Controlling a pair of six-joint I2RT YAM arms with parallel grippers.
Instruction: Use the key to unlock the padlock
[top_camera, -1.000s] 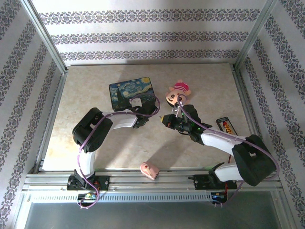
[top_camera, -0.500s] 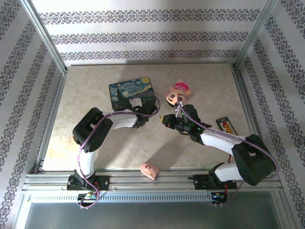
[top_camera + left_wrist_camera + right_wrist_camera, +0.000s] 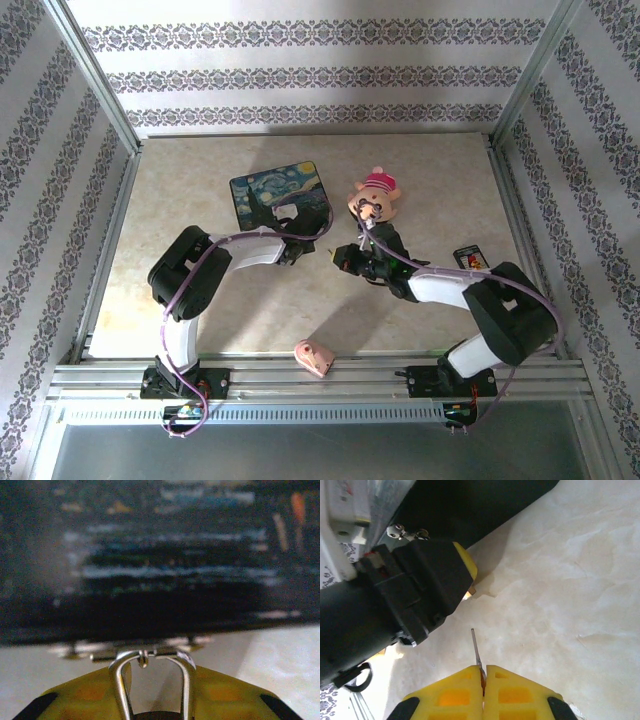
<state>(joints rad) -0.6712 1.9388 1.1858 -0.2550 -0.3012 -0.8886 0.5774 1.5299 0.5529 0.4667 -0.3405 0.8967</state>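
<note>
The left gripper [image 3: 152, 674] is closed on the tiny brass-gold padlock with a thin silver shackle [image 3: 186, 685]. The shackle loop stands up between its yellow fingers, and the lock body sits low in the grip, largely hidden. Just beyond it lies the flat rectangular box with a dark blue starry-night painting [image 3: 270, 190], near the left gripper on the pale marbled tabletop [image 3: 570, 580]. Whether the shackle touches the box's edge hardware cannot be told from the blurred left wrist view.

To the right, the right gripper [image 3: 483, 672] is clamped shut on the tiny thin silvery metal key [image 3: 475, 647], whose blade pokes out ahead of the yellow fingertips. The blade points towards the left gripper, near it but clearly apart.

The step in hand appears to be the approach: padlock presented, key carried in, insertion not yet made. The keyhole itself cannot be made out. The next move likely calls for lining the blade up with the keyway, in angle as well as position. A slow, straight push should follow, with the left grip steady, before any turning.
</note>
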